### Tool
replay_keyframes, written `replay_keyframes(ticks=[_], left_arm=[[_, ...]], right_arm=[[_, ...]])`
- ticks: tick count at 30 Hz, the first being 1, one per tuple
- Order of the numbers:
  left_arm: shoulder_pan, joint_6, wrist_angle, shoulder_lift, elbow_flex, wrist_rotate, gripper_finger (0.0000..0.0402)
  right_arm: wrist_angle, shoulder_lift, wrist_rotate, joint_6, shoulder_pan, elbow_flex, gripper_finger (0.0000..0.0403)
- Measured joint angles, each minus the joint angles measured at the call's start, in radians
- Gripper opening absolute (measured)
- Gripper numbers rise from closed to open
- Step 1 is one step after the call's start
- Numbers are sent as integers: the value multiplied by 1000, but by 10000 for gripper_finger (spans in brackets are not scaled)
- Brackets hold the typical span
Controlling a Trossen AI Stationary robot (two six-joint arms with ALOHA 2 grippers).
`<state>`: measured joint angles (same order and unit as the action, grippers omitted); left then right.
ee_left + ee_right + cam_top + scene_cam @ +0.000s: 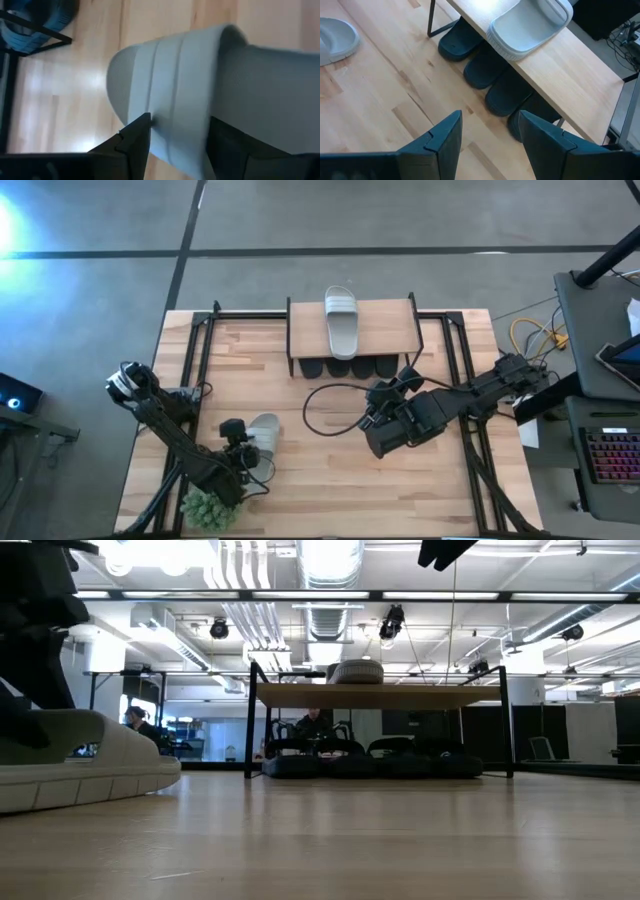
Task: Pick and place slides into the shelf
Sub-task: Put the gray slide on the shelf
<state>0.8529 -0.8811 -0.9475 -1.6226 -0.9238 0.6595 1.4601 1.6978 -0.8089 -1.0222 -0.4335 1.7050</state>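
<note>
Pale grey-white slides (pixel 341 320) with ribbed straps; matte black slides (pixel 485 65); light wooden shelf (pixel 385 325) on black wire frame; pale wood-grain counter (pixel 330 470).

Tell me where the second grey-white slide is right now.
In the high view the grey-white slide lies on the table's near-left part, by the left gripper, whose fingers straddle its strap; its mate sits on the shelf.

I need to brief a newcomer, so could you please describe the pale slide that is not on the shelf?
Start at the shelf at the table's far edge, then come to the near left corner. The pale slide lies flat there beside the left gripper, unlike its mate atop the plank.
</note>
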Motion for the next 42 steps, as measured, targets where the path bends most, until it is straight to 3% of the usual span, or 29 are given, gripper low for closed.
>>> replay_keyframes(ticks=[4,16,24,33,38,42], left_arm=[[-17,29,2,0,2,42,142],[-79,106,110,1,65,126,6],[-90,110,50,82,13,107,2],[-162,145,-41,340,-101,287,1],[-304,362,8,420,-195,427,1],[-473,623,145,409,-254,463,0]], right_arm=[[0,0,0,0,0,0,187],[0,0,0,0,0,0,187],[2,0,-4,-10,2,0,187],[1,-1,-92,-71,4,0,187],[2,-7,-173,-118,4,2,187],[0,-7,-214,-125,4,7,187]])
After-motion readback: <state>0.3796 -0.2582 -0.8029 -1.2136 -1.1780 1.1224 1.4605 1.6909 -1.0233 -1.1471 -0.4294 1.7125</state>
